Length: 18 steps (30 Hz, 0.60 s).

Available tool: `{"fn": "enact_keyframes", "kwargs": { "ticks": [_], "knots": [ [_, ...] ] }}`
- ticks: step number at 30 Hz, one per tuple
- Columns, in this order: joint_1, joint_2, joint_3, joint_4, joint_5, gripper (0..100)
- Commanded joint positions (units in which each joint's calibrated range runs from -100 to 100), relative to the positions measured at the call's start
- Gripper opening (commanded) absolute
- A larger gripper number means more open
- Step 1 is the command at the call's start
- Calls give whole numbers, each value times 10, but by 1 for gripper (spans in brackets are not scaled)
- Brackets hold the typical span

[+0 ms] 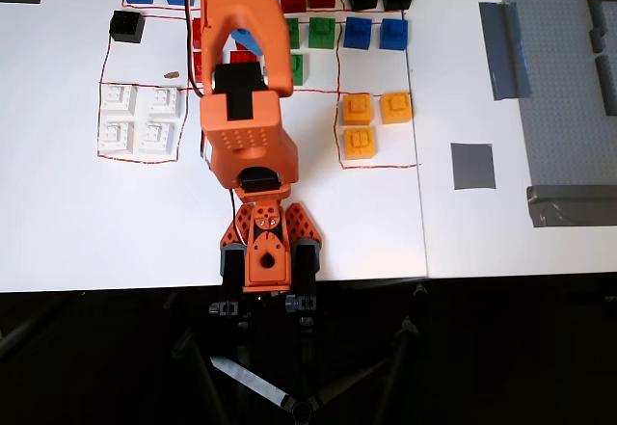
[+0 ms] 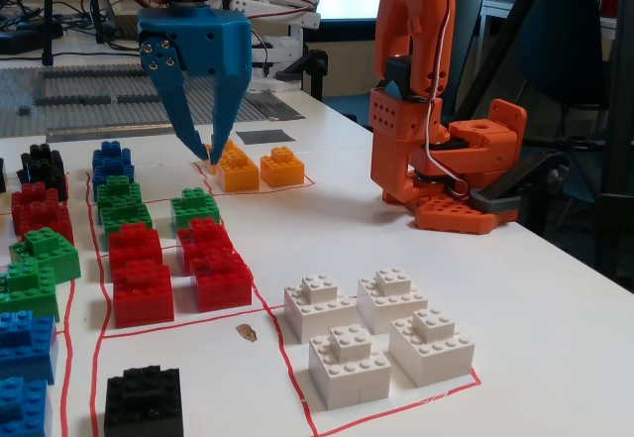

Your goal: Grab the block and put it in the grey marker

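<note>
Fixed view shows the blue jaws (image 2: 211, 150) shut and empty, tips hanging just above the worktop (image 2: 555, 298). The block (image 2: 195, 207) sits a little below and left of them, perhaps the nearest green one. Overhead, the arm (image 1: 246, 107) hides the jaws and part of the brick rows. Orange-yellow bricks (image 1: 374, 119) lie beside; the grey marker (image 1: 472, 166) sits well apart, right.

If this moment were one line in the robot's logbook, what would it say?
gripper: shut, empty, above bricks | green block: on table, not grasped | grey marker: empty | stage: before grasp
</note>
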Motion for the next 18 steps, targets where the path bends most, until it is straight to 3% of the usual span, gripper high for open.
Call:
{"fn": "enact_keyframes", "kwargs": {
  "ticks": [1, 18],
  "knots": [
    [-76, -62, -28, 3, 4, 0],
    [-73, -65, -21, 1, 2, 0]
  ]
}}
